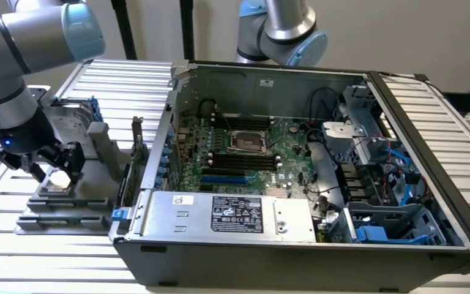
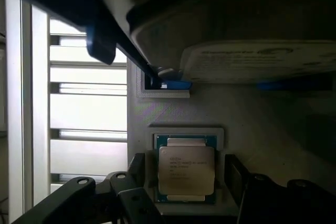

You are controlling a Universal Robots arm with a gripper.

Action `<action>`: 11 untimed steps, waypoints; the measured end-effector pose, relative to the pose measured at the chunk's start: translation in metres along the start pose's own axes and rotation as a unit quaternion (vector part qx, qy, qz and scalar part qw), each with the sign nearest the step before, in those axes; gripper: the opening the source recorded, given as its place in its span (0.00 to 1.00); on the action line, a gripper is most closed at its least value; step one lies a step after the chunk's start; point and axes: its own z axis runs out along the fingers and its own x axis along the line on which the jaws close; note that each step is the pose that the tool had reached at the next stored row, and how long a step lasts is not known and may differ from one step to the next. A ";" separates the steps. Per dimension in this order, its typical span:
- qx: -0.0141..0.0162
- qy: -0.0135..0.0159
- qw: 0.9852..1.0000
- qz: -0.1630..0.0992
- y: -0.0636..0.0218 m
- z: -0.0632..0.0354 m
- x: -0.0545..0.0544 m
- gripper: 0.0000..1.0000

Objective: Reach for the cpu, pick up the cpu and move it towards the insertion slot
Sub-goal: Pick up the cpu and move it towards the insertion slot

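Plainly, I am at the start of this job. The open computer case takes up the exterior view's middle and right with its motherboard exposed. The insertion slot on the board shows a dark centre with nothing seated in it. Well apart from it, outside the case on the exterior view's left, a grey fixture stands on the slatted table, and my gripper hangs low over it. The wrist view shows the pincer spread wide, one finger on each side of the cpu, with a gap on both sides. The cpu lies flat in its recess on the fixture, not yet gripped or lifted. I judge the reach nearly done. The pick and the whole carry to the slot remain.
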 end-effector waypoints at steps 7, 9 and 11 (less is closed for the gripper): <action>0.000 0.006 1.000 0.000 -0.0001 0.0000 -0.002 0.71; 0.000 0.006 1.000 0.000 0.0000 0.0001 -0.002 0.71; 0.000 0.006 1.000 0.000 0.0000 0.0001 -0.002 0.71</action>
